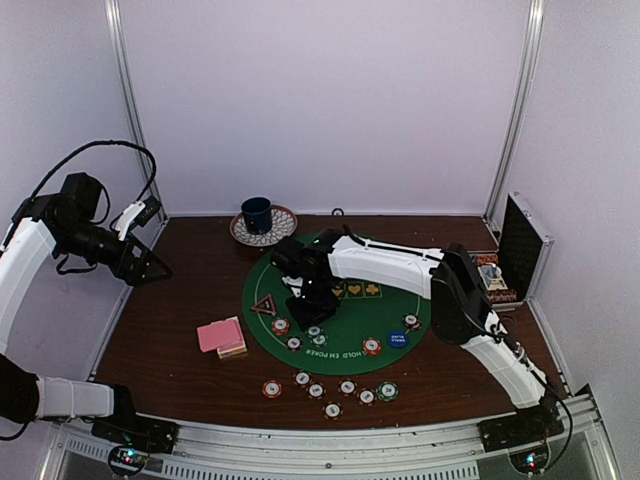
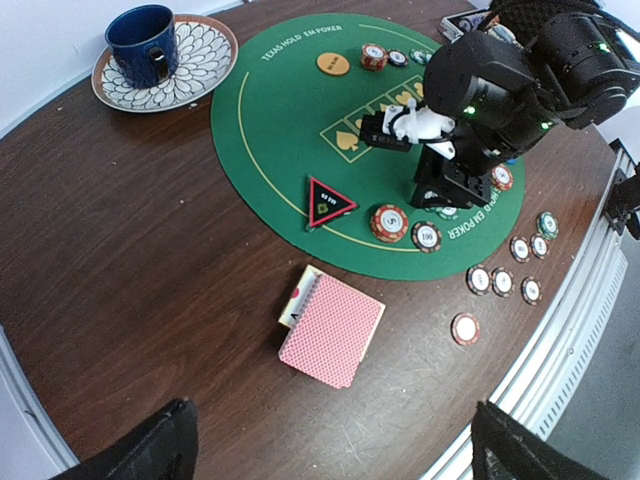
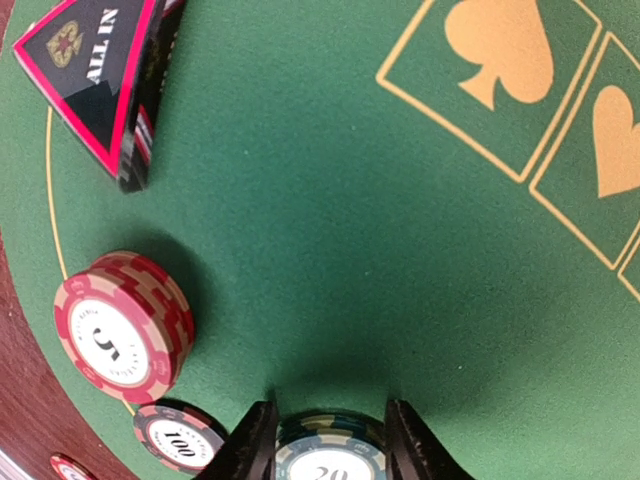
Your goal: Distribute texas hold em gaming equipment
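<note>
One round green felt mat (image 1: 350, 322) takes up the middle of the table (image 1: 180, 300), with gold suit boxes printed on it. Pink-backed cards (image 2: 332, 343) are stacked on bare wood just off the mat's left edge, skewed so a pale card face peeks out. Black triangle marker (image 3: 95, 75), red rim, reads ALL IN, flat on the felt near that edge. Red chip stack (image 3: 122, 325) marked 5 sits close by, a dark 100 chip (image 3: 180, 437) next to it. Loose chips (image 1: 333, 409) lie scattered on the wood toward the front.

Right gripper (image 3: 328, 440) is partly closed, fingers pressed on both sides of a green chip (image 3: 328, 462) marked 20. The frame edge cuts it off, so I can't tell if it's lifted or one chip or several. From above, green and white chips show just in front of the fingertips.

Left gripper (image 1: 150, 268) is spread wide and empty, up over the table's left side.
</note>
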Controlling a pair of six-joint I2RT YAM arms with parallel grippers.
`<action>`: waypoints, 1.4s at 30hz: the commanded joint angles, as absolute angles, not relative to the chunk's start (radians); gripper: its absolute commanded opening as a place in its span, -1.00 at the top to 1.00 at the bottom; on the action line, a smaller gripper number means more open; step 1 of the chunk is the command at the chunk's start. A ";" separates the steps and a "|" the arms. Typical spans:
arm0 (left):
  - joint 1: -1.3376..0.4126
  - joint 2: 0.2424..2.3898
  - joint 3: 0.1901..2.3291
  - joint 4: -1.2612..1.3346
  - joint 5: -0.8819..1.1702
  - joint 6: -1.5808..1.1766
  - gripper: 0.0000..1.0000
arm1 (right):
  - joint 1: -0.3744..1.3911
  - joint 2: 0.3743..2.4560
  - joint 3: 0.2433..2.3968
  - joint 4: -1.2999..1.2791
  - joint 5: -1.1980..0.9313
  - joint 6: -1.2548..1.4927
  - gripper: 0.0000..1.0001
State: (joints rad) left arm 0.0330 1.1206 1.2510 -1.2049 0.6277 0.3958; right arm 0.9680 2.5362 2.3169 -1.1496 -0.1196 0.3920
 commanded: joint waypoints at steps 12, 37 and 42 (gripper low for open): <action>0.038 1.113 1.244 -1.183 0.630 0.413 -0.95 | 0.963 2.424 2.177 -1.119 -0.156 0.376 0.04; 0.038 1.129 1.263 -1.190 0.623 0.410 -0.95 | 1.057 1.683 1.196 -0.947 -0.100 0.467 -0.77; 0.038 1.132 1.272 -1.193 0.627 0.402 -0.95 | 1.074 1.711 1.148 -0.899 -0.115 0.461 -0.80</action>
